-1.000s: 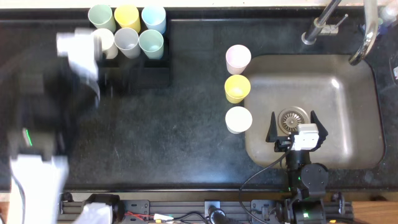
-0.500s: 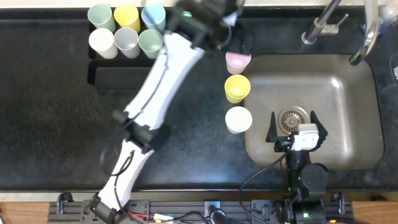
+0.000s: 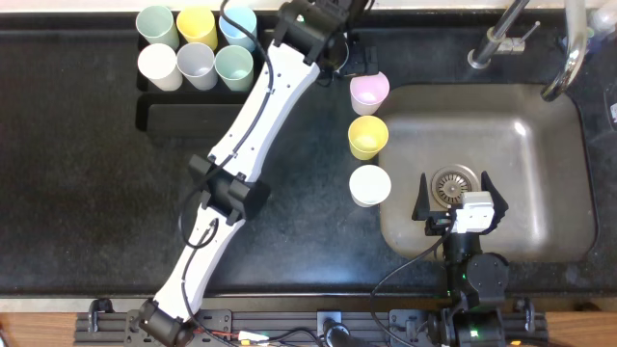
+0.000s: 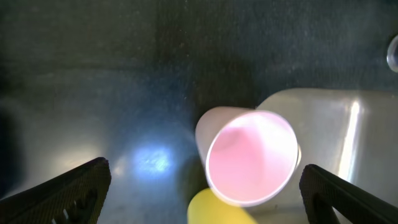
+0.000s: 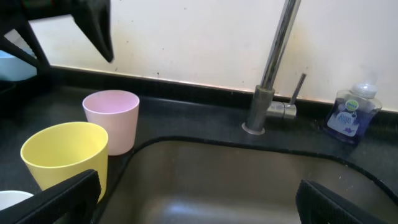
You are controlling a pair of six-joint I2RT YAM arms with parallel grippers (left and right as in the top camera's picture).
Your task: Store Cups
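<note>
- While six cups already stand in the rack (image 3: 207,114), the pink cup (image 4: 252,157) waits upright on the worktop (image 3: 289,222) at the rim of the sink (image 3: 540,164), below the gap between the left gripper's (image 4: 205,167) fingers and nearer to one of them
- Those fingers are spread wide, one to each side of the cup, touching nothing and holding nothing
- By my reading the grasp is not yet made: the gripper has to come down around the cup and close on it before anything can be carried to the rack
- Just beside the pink cup, at the near edge of the fingers' gap, stands the yellow cup (image 3: 367,136), and past it, farther from the fingers, the white cup (image 3: 369,185)
- High above the sink the right gripper (image 3: 454,193) is held over the drain with its fingers apart and empty; the pink and yellow cups stand ahead of its fingers and off to one side, well apart from them
- Judged from how things lie, roughly two thirds of the job is done: six cups stored, three left on the worktop, the pink one apparently next
</note>
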